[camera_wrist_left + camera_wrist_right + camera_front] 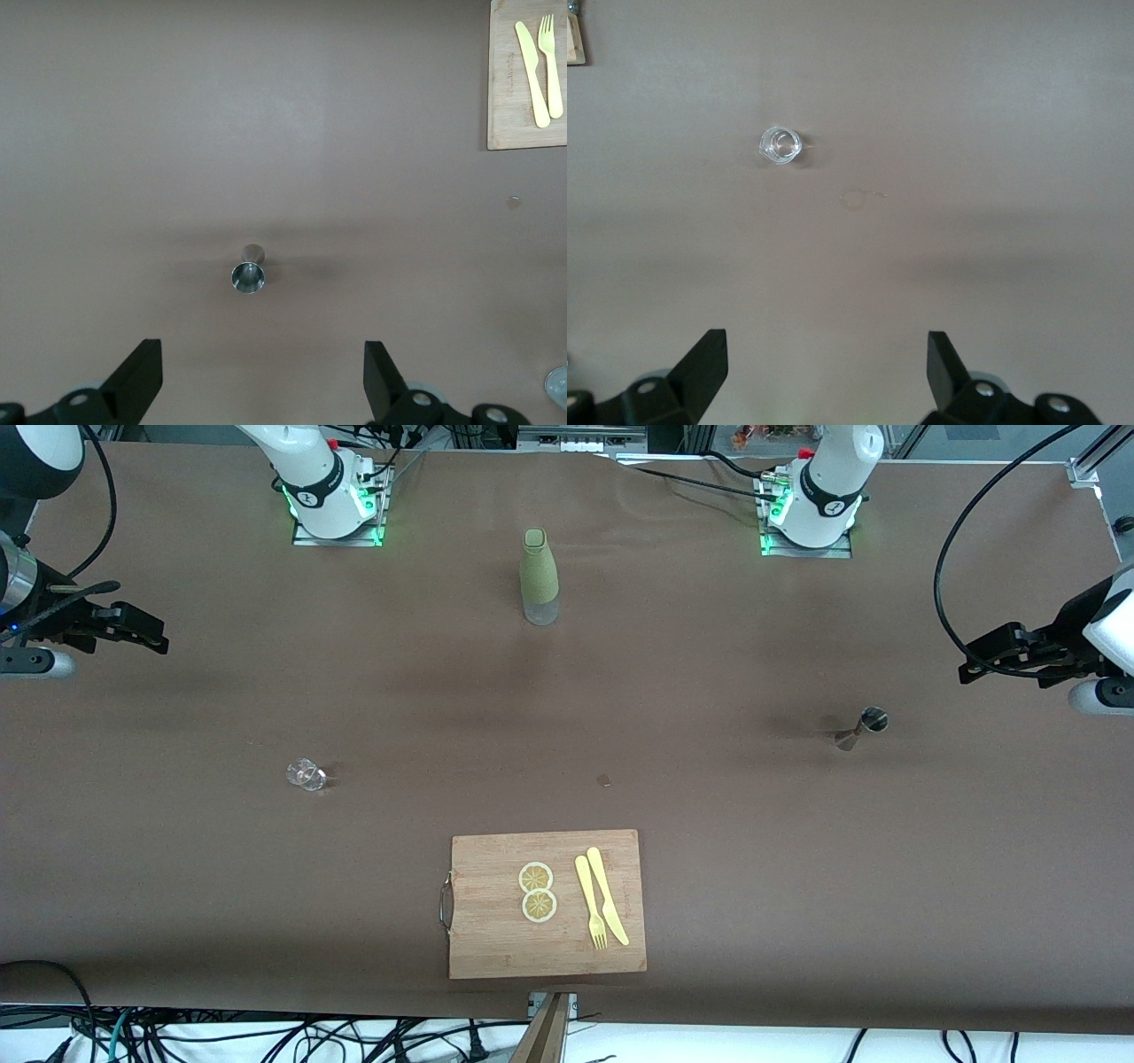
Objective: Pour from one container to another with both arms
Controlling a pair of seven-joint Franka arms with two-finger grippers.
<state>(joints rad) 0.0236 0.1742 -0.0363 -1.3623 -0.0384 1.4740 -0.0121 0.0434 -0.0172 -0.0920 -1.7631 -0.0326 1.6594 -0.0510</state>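
A small steel jigger [865, 727] stands on the brown table toward the left arm's end; the left wrist view has it as jigger [248, 274], ahead of the fingers. My left gripper [971, 668] hangs open and empty in the air at that end of the table, also seen as left gripper [263, 381]. A small clear glass [306, 774] stands toward the right arm's end, shown too as glass [780, 145]. My right gripper [157, 636] is open and empty above the table's edge there, and appears as right gripper [827, 376].
A green-sleeved bottle [539, 576] stands upright between the two arm bases. A wooden cutting board [496, 939] near the front edge carries two lemon slices [537, 891], a yellow knife [606, 893] and a yellow fork [590, 903]. A small spot [603, 780] marks the table.
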